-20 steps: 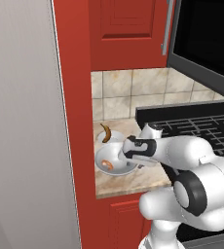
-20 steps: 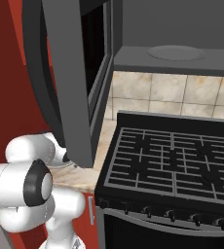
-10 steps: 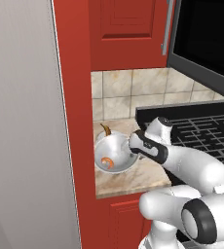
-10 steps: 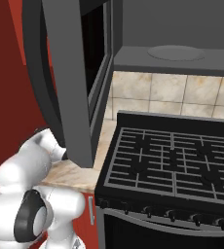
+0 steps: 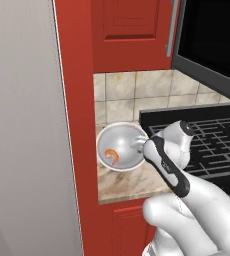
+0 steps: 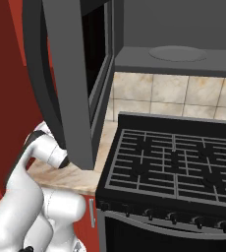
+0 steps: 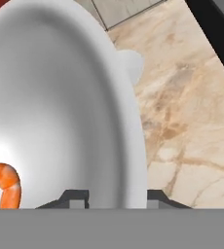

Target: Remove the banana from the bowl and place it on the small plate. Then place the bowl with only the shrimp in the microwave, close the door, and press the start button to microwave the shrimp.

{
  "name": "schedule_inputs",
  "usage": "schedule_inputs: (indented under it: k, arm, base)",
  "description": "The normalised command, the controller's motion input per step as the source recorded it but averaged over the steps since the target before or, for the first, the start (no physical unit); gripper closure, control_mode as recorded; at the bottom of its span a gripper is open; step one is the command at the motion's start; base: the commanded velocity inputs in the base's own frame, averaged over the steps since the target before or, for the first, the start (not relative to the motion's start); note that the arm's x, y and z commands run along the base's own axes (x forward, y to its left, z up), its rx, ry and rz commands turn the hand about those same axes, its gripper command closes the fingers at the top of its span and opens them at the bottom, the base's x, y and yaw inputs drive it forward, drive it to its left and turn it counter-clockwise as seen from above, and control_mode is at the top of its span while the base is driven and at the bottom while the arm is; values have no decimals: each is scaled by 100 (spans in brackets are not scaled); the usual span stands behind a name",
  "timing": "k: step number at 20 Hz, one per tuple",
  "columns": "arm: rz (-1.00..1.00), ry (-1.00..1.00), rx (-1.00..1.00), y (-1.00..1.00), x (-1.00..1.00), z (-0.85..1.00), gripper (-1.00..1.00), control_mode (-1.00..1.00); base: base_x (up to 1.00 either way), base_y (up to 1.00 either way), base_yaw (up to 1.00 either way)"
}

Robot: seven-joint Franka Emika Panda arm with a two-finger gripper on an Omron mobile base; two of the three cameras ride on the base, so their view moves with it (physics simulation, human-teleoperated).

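Observation:
The silver bowl hangs slightly above the marble counter left of the stove, with the orange shrimp lying inside it. My gripper is at the bowl's right rim and is shut on it. In the hand view the bowl rises between my two fingertips, with the shrimp at the lower left. A white edge of the small plate peeks out behind the rim. The banana is hidden behind the bowl. The microwave stands open above the stove, its door swung out towards me.
The black stove with its grates lies right of the counter strip. A red cabinet wall closes the counter's left side, with a red upper cabinet above. The open door overhangs the stove.
My gripper has closed on the bowl's right rim, and the bowl has risen and shifted back. It now covers the banana and plate that showed behind it.

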Motion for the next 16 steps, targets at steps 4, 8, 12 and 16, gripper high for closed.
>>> schedule_inputs:
  k: [4, 8, 12, 16]
  arm:
    - [-8, 0, 0, -13, -25, 74, 100, -100]
    - [-6, 6, 3, -12, -32, 67, 100, -100]
    - [-2, 2, 10, -23, -48, 34, 100, -100]
    - [-1, 0, 15, -11, -73, 19, 100, -100]
  base:
    - [0, 0, 0]
    - [0, 0, 0]
    - [0, 0, 0]
    - [0, 0, 0]
